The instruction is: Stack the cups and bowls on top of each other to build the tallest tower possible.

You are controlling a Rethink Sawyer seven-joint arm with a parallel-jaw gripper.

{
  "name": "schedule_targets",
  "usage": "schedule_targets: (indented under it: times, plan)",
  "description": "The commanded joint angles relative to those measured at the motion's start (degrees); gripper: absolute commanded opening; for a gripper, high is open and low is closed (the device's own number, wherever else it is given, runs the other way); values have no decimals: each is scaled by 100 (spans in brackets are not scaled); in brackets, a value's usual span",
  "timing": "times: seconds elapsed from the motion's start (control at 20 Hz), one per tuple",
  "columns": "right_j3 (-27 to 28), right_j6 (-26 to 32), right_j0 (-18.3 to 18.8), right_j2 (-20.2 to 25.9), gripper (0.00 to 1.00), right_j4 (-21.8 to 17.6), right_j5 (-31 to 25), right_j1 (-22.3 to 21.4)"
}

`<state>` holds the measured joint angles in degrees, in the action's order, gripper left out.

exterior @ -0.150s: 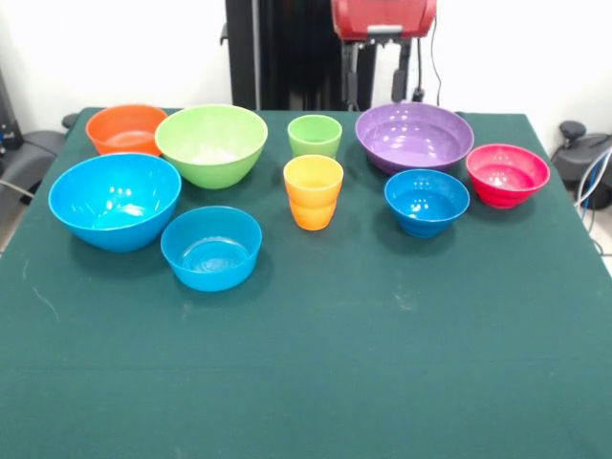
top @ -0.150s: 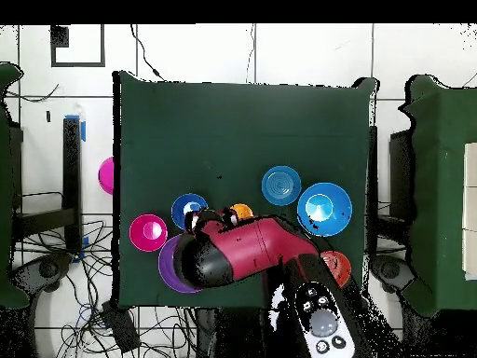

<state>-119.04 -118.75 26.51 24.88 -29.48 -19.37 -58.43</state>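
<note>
While the red arm (exterior @ -0.150s: 383, 17) hangs above the table's far edge, its gripper (exterior @ -0.150s: 379, 84) shows only as dark stems, spread open and holding nothing. On the green table (exterior @ -0.150s: 316, 363), the orange cup (exterior @ -0.150s: 313, 191) stands just before the green cup (exterior @ -0.150s: 315, 136), between the lime bowl (exterior @ -0.150s: 211, 144) and the purple bowl (exterior @ -0.150s: 414, 136).

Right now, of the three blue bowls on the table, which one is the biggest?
The blue bowl at the left, just in front of the orange bowl. It is clearly wider and deeper than the blue bowl beside it and the small one by the purple bowl.
</note>
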Motion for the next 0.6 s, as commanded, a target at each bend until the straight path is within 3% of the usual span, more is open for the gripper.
schedule_targets:
  times: [0.05, 0.6]
  plan:
    - [-672, 262, 95, 518, 100, 210, -308, -234]
    - [-832, 189, 212, 466, 100, 3, -113, -309]
